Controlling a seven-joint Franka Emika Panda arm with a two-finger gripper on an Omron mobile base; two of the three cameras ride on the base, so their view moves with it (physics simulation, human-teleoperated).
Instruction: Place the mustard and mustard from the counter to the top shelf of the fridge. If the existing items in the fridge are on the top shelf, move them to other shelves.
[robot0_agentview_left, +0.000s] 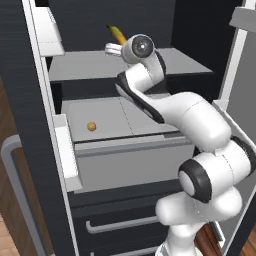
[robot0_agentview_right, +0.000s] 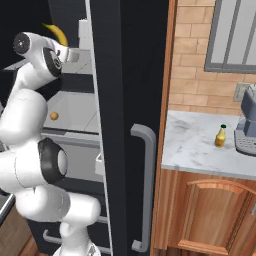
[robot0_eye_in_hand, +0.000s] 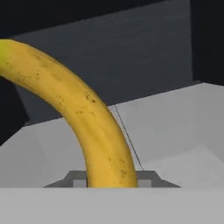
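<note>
- In the left base view the banana (robot0_agentview_left: 117, 34) is seen raised above the top shelf (robot0_agentview_left: 90, 65), rising from the end effector (robot0_agentview_left: 113, 48) at the end of the arm reaching into the fridge (robot0_agentview_left: 15, 100).
- In the hand view the banana's (robot0_eye_in_hand: 83, 113) long axis is seen curving up and left from between the finger tips, so the end effector is judged to be closed on the banana.
- The small orange fruit (robot0_agentview_left: 91, 126) lies on the lower grey tray (robot0_agentview_left: 145, 120), below and left of the end effector; a downward move is judged to be called for.
- The amber mustard bottle (robot0_agentview_right: 220, 136) stands on the counter (robot0_agentview_right: 190, 145), well apart to the right.
</note>
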